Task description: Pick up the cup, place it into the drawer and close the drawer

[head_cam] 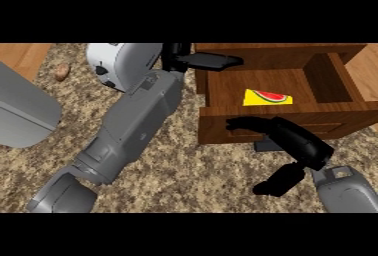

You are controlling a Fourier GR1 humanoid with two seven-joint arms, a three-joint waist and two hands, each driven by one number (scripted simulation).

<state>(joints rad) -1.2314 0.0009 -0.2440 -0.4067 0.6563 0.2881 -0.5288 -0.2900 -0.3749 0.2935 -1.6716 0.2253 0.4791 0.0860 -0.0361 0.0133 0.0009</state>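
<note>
The yellow cup (267,97) with a watermelon picture lies inside the open wooden drawer (325,80), near its front wall. My right hand (299,142) is open just in front of the drawer's front panel (221,130), its fingers (244,124) reaching left along the panel and its thumb hanging down. My left arm crosses the counter from the lower left. My left hand (210,60) is open, with straight fingers lying over the drawer's back left corner. Neither hand holds the cup.
A grey and white toaster (118,62) stands at the back, partly behind my left forearm. A grey slab (22,110) lies at the left edge, with a small brown item (61,71) behind it. The speckled counter (199,175) stretches between my arms.
</note>
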